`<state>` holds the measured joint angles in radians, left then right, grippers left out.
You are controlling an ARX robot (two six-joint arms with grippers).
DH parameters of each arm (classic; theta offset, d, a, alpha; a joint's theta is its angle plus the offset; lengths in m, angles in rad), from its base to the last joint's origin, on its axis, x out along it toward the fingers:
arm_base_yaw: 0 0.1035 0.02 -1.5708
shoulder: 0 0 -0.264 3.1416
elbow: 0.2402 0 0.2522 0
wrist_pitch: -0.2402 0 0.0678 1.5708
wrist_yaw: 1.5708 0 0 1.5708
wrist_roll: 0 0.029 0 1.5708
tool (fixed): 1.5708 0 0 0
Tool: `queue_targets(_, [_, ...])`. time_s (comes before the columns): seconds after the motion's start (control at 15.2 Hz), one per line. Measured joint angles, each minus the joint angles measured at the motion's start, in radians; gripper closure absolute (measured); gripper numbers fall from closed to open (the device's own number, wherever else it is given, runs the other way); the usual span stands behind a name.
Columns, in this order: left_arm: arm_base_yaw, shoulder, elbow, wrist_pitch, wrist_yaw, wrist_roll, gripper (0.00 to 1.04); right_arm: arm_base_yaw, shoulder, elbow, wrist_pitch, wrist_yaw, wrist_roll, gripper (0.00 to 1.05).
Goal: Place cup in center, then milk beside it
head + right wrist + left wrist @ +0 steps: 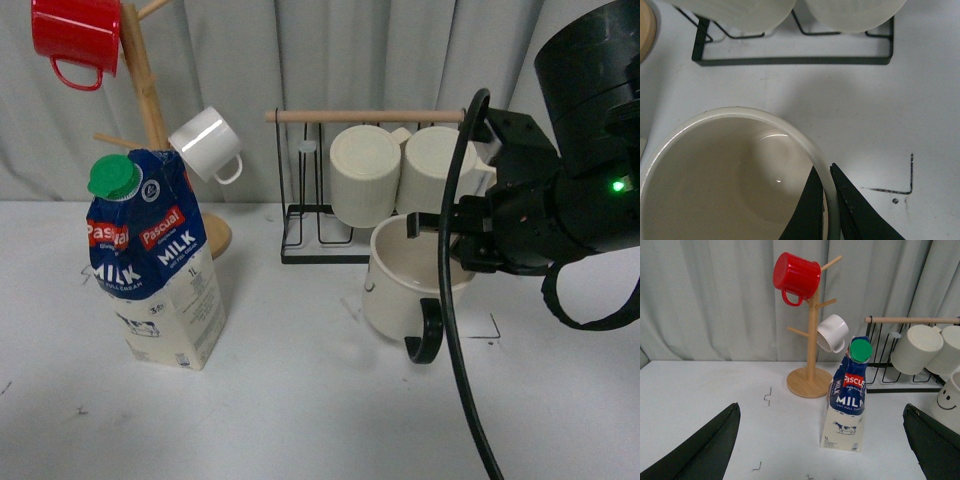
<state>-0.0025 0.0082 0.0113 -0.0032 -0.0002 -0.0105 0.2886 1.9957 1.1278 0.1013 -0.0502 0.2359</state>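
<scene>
The Pascual milk carton (160, 265) stands upright ahead of the left gripper (821, 407), whose fingers spread wide, holding nothing. The cream cup (395, 290) with the black handle hangs in the right gripper (827, 172), its rim pinched between narrow fingers.

I'm watching the cream cup (400, 285) facing mouth-up right of centre, its black handle pointing toward me; the green-capped milk (160, 265) is standing upright, well apart, leftward.

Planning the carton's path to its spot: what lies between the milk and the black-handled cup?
Only bare table lies between the milk and the cup, as the front view shows.
</scene>
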Motion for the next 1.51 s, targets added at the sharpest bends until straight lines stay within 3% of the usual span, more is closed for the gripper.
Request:
queue_targets(0.59, [0.000, 0.000, 0.000, 0.000, 0.000, 0.000, 0.07, 0.051, 0.082, 0.063, -0.073, 0.034, 0.003, 1.01])
queue_targets(0.72, [0.000, 0.000, 0.000, 0.000, 0.000, 0.000, 0.07, 0.052, 0.080, 0.058, -0.042, 0.006, 0.003, 0.83])
queue_targets(1.12, [0.000, 0.000, 0.000, 0.000, 0.000, 0.000, 0.07, -0.018, -0.242, -0.164, 0.169, -0.124, 0.019, 0.08])
queue_targets(1.18, [0.000, 0.000, 0.000, 0.000, 0.001, 0.000, 0.07, -0.032, -0.305, -0.277, 0.480, 0.035, -0.034, 0.14])
queue_targets(1.31, [0.000, 0.000, 0.000, -0.002, 0.000, 0.000, 0.07, -0.106, -0.480, -0.503, 0.683, 0.186, -0.152, 0.34])
queue_targets(1.38, [0.000, 0.000, 0.000, -0.001, -0.002, 0.000, 0.07, -0.160, -0.616, -0.599, 0.724, 0.194, -0.190, 0.47])
queue_targets(1.51, [0.000, 0.000, 0.000, 0.000, 0.001, 0.000, 0.07, -0.178, -0.766, -0.712, 0.768, 0.167, -0.214, 0.72])
